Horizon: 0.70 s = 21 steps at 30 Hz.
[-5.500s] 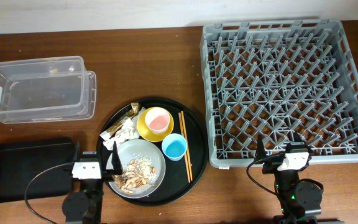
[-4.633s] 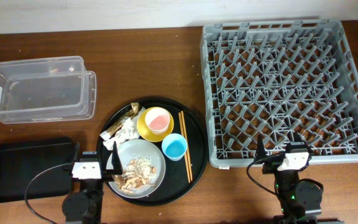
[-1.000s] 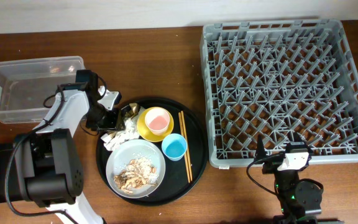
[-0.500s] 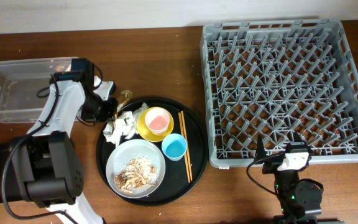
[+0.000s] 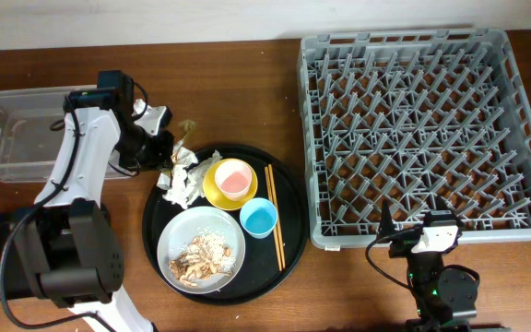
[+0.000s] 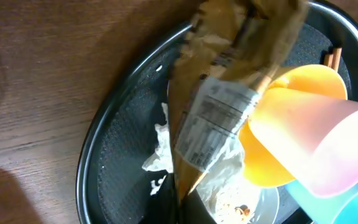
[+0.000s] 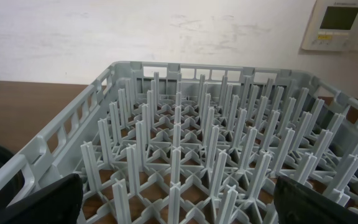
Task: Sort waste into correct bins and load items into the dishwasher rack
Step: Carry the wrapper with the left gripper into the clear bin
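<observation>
The crumpled gold-brown wrapper (image 6: pixel 225 93), its printed label showing, is clamped in the left gripper's (image 5: pixel 171 148) jaws over the round black tray's (image 5: pixel 290 189) far-left rim, right of the clear tub (image 5: pixel 26 138). The right gripper's (image 5: pixel 424 236) jaws are spread wide, empty.

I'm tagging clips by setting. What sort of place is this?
Probably a lab or office mock-up of a dishwashing station, not a working kitchen: a large grey plastic dishwasher rack sits on a brown wooden table beside a round black meal tray, with a white wall control panel behind.
</observation>
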Each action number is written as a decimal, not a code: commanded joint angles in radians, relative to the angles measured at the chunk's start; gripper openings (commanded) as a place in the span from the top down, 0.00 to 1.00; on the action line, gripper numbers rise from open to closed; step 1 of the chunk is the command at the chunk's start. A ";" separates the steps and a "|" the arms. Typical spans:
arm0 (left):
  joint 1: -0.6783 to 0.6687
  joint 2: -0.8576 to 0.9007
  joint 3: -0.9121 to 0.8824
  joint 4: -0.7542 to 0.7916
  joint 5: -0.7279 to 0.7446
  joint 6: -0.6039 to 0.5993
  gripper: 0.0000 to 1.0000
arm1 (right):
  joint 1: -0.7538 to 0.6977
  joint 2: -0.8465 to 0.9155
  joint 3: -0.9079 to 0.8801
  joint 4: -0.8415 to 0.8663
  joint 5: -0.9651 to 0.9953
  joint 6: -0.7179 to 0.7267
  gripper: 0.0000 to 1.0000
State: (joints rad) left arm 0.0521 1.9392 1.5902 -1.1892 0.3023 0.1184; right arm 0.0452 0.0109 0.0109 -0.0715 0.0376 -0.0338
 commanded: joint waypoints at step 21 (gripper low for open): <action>0.477 -0.142 0.174 0.314 -0.146 -0.636 1.00 | -0.007 -0.005 -0.005 -0.007 0.012 -0.004 0.02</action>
State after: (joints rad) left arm 0.5182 1.7561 1.7683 -0.8768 0.2710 -0.2699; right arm 0.0452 0.0109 0.0109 -0.0715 0.0376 -0.0341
